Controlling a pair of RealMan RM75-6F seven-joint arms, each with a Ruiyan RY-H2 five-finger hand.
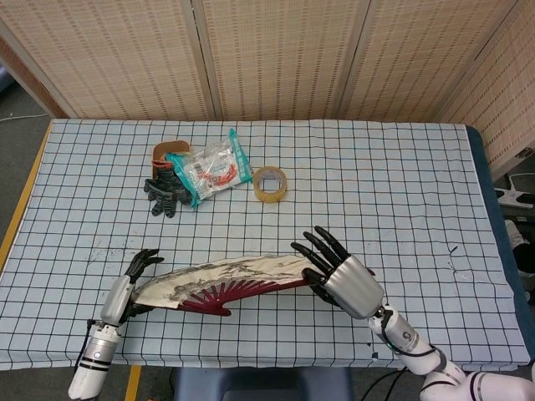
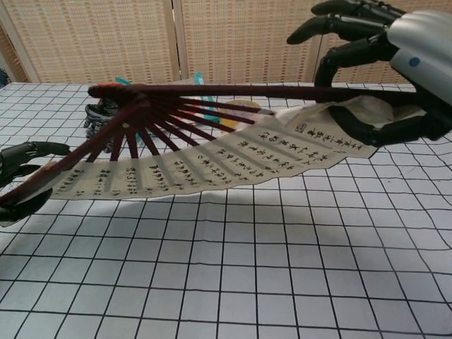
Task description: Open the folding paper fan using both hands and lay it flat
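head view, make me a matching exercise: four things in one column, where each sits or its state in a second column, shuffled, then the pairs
Things:
1. paper fan
2. tape roll
3. left robot hand
4. right robot hand

Places or states:
A. holds the fan's right end
B. lies alone on the cloth, right of the snack bag
C. spread open between both hands, near the front edge
D. holds the fan's left end

Pairs: 1-C, 2-B, 3-D, 4-A

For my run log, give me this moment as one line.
dark-ribbed folding paper fan: spread, held off table | left robot hand: grips one end | right robot hand: grips other
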